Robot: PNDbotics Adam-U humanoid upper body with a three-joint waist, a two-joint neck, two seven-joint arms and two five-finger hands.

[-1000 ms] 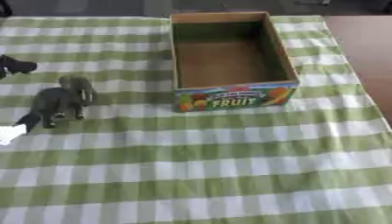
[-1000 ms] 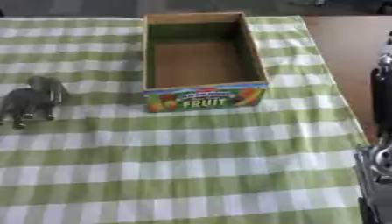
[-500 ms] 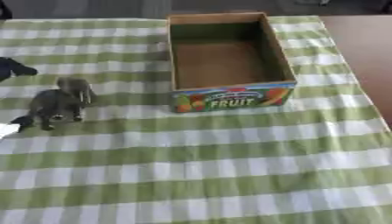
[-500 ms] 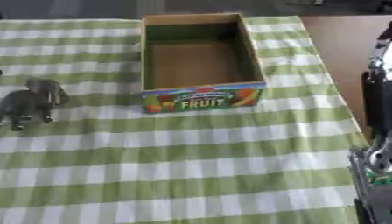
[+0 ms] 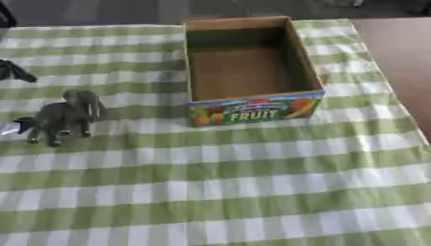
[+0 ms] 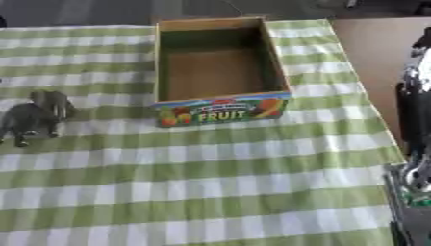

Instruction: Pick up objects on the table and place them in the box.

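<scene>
1. A dark fingertip of the left hand (image 5: 15,71) is glimpsed at the left edge; its finger state cannot be told.
2. A grey toy elephant (image 5: 66,115) is seen standing on the green checked cloth (image 5: 252,182).
3. The cardboard fruit box (image 5: 249,72) is found open, well right of the elephant.
4. The right arm (image 6: 414,125) is caught at the right edge; the hand itself is only partly seen.

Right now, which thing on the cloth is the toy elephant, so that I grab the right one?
Start at the cardboard box printed FRUIT, standing open and empty on the green checked cloth. Look to its left, level with its printed front: the toy elephant stands there upright, apart from the box. It is grey with four legs, unlike the small dark thing farther back at the left edge.
</scene>
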